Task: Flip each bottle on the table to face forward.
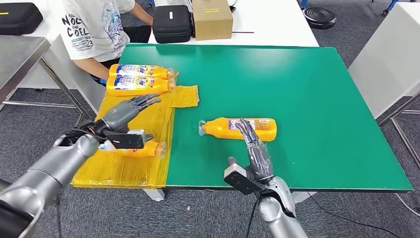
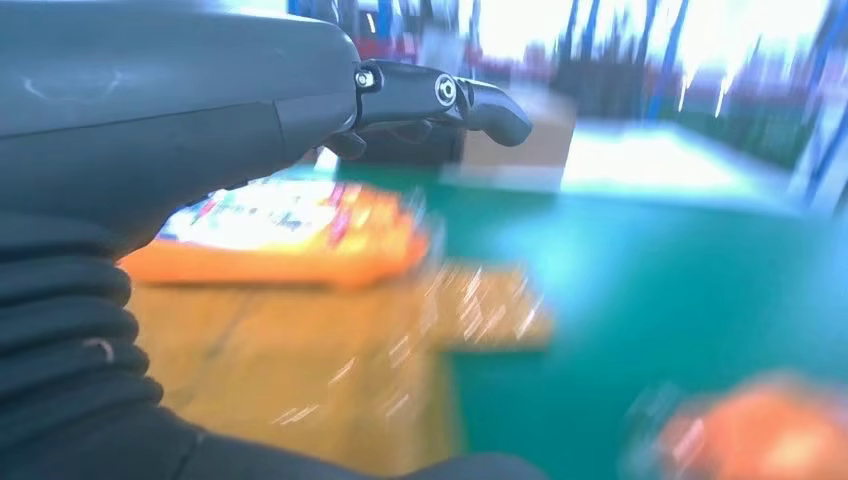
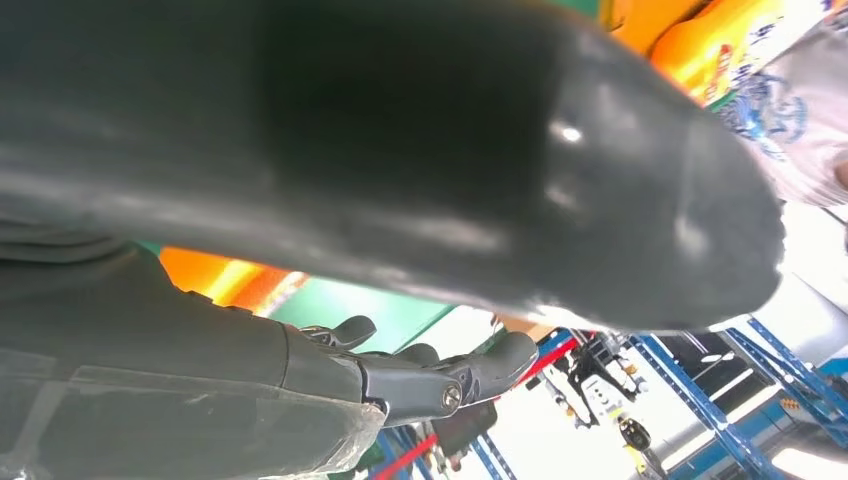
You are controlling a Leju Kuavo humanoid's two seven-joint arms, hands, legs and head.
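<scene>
A green table point(image 1: 307, 89) is seen from the head view, its left edge covered by a yellow plastic sheet point(image 1: 124, 166). A person in a white shirt point(image 1: 94, 25) is seated at the far left corner, near a cardboard box point(image 1: 212, 19) and a black case point(image 1: 171, 23). Two bottles point(image 1: 141, 78) are laid side by side on the sheet, and another bottle point(image 1: 148, 148) is partly hidden by the left hand point(image 1: 126, 111), held flat with fingers stretched, holding nothing. A lone bottle point(image 1: 240, 128) lies on the green, below the extended fingers of the right hand point(image 1: 255, 151); no grasp can be made out
</scene>
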